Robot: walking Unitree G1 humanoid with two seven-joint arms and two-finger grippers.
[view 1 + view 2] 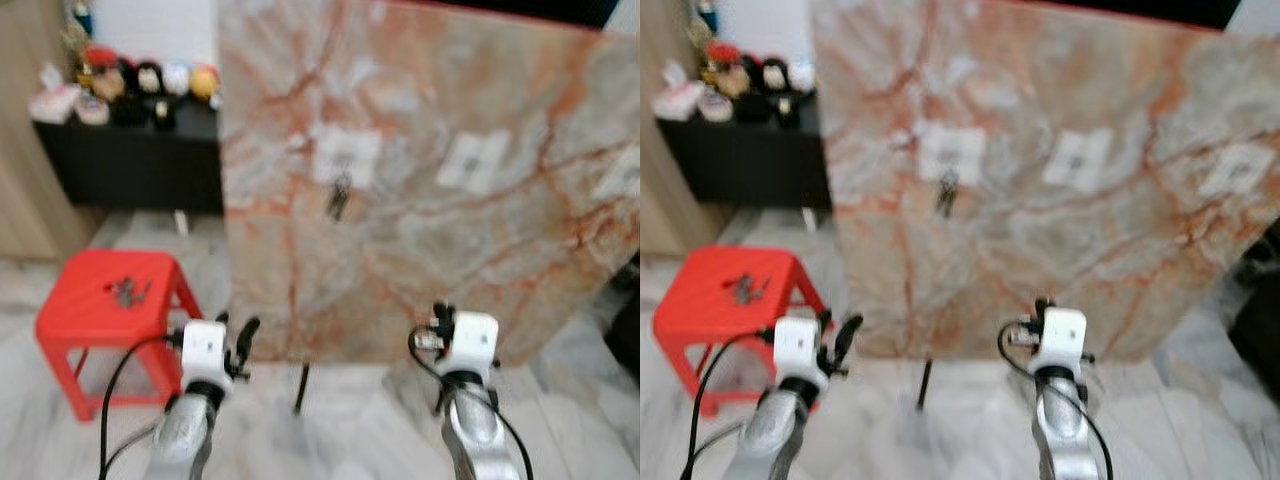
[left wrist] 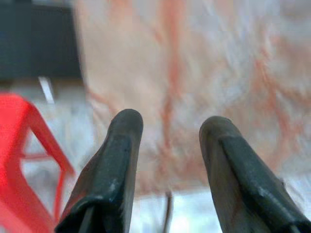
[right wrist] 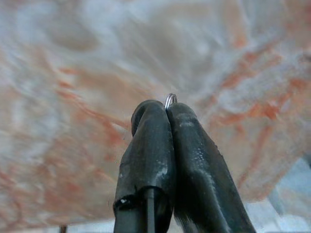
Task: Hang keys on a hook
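Holding a key ring (image 3: pixel 170 100) pinched between closed fingers, the right gripper (image 1: pixel 441 318) sits lower right of centre in the head views, low in front of the marble board (image 1: pixel 480 250). Only a small loop of metal pokes out past the fingertips in the right wrist view; the keys themselves are hidden.

Left gripper (image 1: pixel 238 345) sits lower left, fingers (image 2: pixel 121 145) spread wide and empty, aimed at the board near the red stool (image 1: pixel 75 300).

On the board: one set of keys (image 1: pixel 339 196) already hangs under the left white pad (image 1: pixel 347 157), upper centre of the frame. The middle pad (image 1: pixel 473 161), upper right of centre, looks bare, and a third pad (image 1: pixel 1237 170) shows at the right edge. Hooks are too blurred to make out.

More keys (image 1: pixel 127 291) lie on the stool top, left of frame.

Progress judgement: partway. One set hung, one set in the right gripper but well below any pad, so the lift and hooking are not done yet. Stool keys still to collect, likely by the open left gripper. A black cabinet (image 1: pixel 140 160) with toys sits upper left.
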